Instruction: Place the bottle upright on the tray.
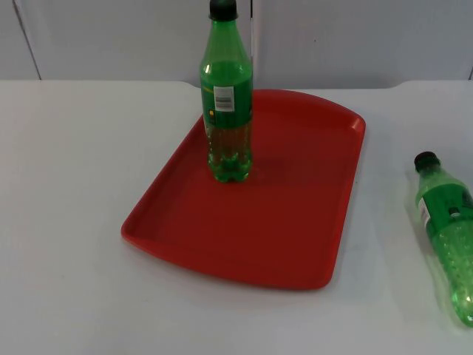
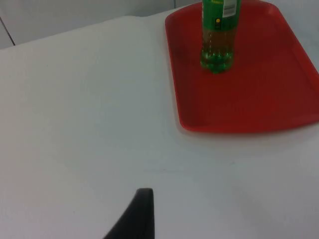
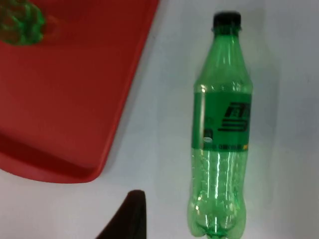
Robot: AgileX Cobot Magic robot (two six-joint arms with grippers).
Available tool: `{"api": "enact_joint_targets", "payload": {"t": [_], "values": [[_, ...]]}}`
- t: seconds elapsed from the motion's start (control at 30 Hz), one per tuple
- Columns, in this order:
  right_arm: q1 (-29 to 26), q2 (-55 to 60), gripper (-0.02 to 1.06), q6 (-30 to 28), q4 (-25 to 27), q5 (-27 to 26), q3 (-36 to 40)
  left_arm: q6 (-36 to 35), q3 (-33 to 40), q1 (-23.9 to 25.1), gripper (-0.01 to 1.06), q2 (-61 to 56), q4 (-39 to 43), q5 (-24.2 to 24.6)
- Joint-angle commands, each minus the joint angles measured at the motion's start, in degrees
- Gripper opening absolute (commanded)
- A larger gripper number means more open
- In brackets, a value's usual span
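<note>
- A red tray (image 1: 295, 222) lies flat on the white surface (image 1: 66, 222), its far end close to the surface's back edge by the grey wall (image 1: 355, 37).
- A green bottle (image 1: 226, 96) with a black cap (image 1: 222, 9) stands upright on the tray, toward the tray's far left corner. It carries a label (image 1: 224, 99) around its middle.
- The left wrist view shows the same standing bottle (image 2: 219, 37) on the tray (image 2: 259, 99), its base resting on the tray floor, with bare surface (image 2: 75, 124) stretching beside the tray.
- A second green bottle (image 1: 452, 237) lies on its side on the surface near the surface's right edge, apart from the tray. Its black cap (image 1: 426, 160) points toward the back edge.
- In the right wrist view this lying bottle (image 3: 221, 134) stretches along the surface just beside the tray's long rim (image 3: 119, 124), not touching it, with its cap (image 3: 227, 20) at one end and its ribbed base at the other.
- The base of the standing bottle (image 3: 20, 22) also shows on the tray in that view.
- The left hand is above the bare surface to the left of the tray; one black fingertip (image 2: 137, 216) shows, and I cannot tell whether the hand is wide or narrow.
- The right hand is above the lying bottle and the tray's right rim; one black fingertip (image 3: 127, 216) shows just beside the bottle's base, and I cannot tell its state. It holds nothing that I can see.
</note>
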Motion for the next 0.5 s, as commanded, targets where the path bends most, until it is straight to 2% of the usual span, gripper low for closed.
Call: {"api": "enact_joint_targets", "payload": {"t": [0.0,0.1,0.17,0.2,0.33,0.47], "values": [[0.05,3.59,1.03,1.58,-0.78,-0.26,-0.36,-0.05,0.29,0.08,1.05,-0.16,-0.12,-0.03],[1.38,5.55,1.03,2.84,-1.84,-1.24,-0.36,-0.05,0.29,0.08,1.05,-0.16,-0.12,-0.03],[3.51,6.93,1.03,6.18,-5.75,-2.63,-0.36,-0.05,0.29,0.08,1.05,-0.16,-0.12,-0.03],[3.51,6.93,1.03,6.18,-5.75,-2.63,-0.36,-0.05,0.29,0.08,1.05,-0.16,-0.12,-0.03],[7.59,10.8,1.03,13.07,-11.48,-4.95,-0.9,-0.05,0.29,0.08,1.05,-0.16,-0.12,-0.03],[9.35,14.49,1.03,14.73,-11.98,-3.2,-3.42,-0.05,0.29,0.08,1.05,-0.16,-0.12,-0.03]]}}
